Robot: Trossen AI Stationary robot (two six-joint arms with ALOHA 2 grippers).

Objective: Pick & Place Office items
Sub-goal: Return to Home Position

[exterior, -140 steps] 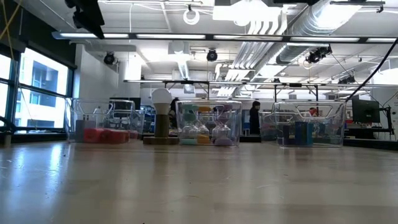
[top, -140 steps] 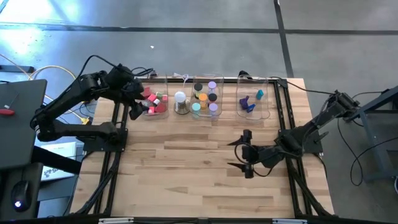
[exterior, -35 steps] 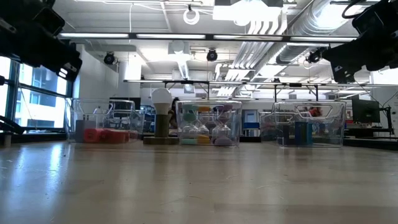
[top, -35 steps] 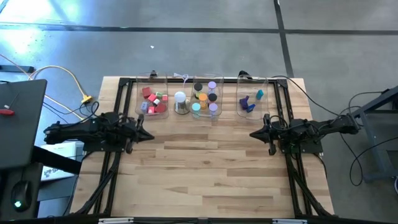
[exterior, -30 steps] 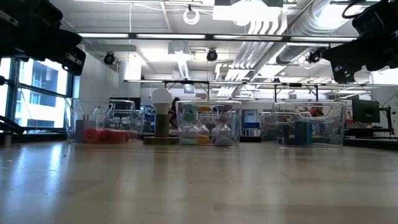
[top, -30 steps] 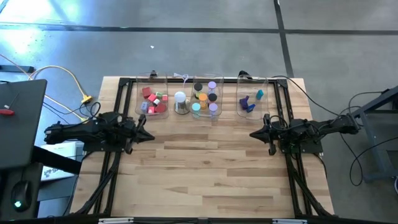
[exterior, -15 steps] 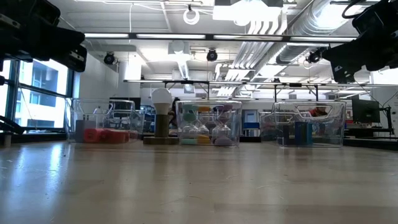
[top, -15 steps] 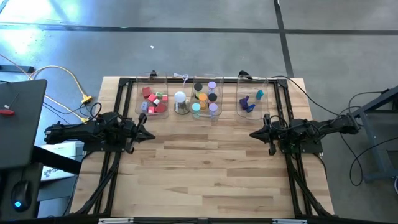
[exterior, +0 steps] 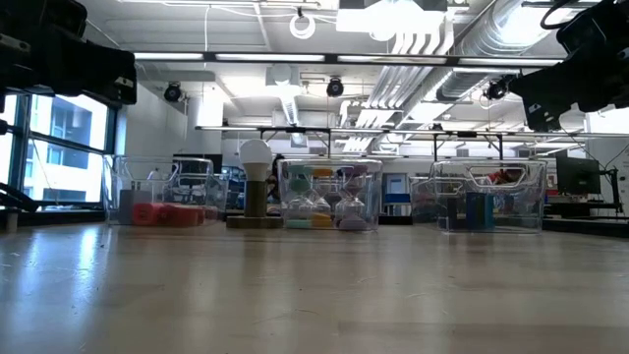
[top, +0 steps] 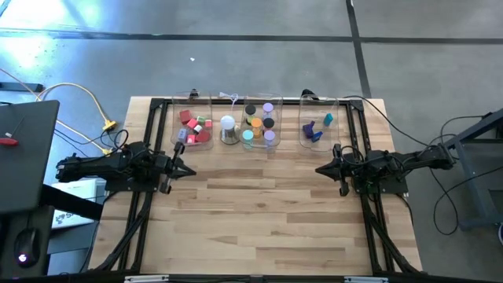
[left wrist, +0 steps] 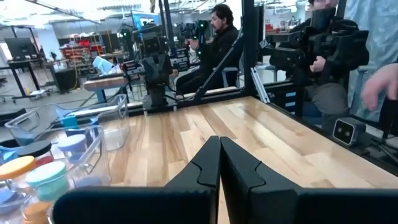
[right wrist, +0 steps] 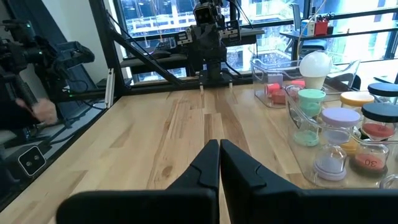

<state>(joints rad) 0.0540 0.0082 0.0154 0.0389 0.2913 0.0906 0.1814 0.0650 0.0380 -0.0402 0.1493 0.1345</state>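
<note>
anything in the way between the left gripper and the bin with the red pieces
Nothing visible. The left gripper, fingers shut, sits close to the left bin holding the red pieces; only bare table lies between.

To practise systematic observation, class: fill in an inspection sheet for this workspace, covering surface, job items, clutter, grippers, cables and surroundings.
Surface: wooden table, nothing seen lying in front of the bins.
Job's things: red and pink pieces in left bin; hourglasses in middle bin; blue and purple pieces in right bin.
Clutter: white dome lamp between left and middle bins.
Grippers: left gripper and right gripper shut, empty, at the table's sides.
Cables: yellow cable left of table.
Surroundings: people seated beyond the table.
</note>
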